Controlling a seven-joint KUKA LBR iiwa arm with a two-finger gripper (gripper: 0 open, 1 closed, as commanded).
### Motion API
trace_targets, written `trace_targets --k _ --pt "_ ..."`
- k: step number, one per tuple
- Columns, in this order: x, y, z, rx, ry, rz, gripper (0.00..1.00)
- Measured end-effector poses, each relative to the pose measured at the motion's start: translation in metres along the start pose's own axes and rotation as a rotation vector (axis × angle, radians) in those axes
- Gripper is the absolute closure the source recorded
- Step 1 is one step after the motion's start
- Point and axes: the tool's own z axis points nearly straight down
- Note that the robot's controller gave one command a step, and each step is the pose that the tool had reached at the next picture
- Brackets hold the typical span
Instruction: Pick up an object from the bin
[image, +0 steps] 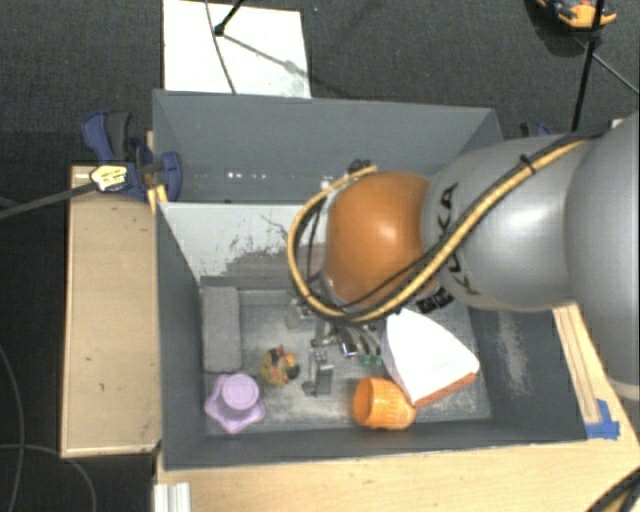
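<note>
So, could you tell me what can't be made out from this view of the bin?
Camera view:
1. Back and right of the bin floor: hidden under the arm and its orange cover.
2. White wedge with an orange edge: upper part covered by the arm.
3. Small multicoloured thing left of the gripper: too small to identify.

Tool (322, 376) between small toy (279, 366) left, cup (381, 403) right; wedge (432, 357) behind cup

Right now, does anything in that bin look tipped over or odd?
The orange cup lies on its side near the front wall of the bin, beside the white wedge. Nothing looks broken or spilled.
</note>
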Motion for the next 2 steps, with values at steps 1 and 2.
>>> trace_targets --k 1,2 --pt "0.005 -0.012 0.021 0.0 0.002 0.14 0.0" --pt "0.004 -0.009 0.033 0.001 0.005 0.108 0.0"
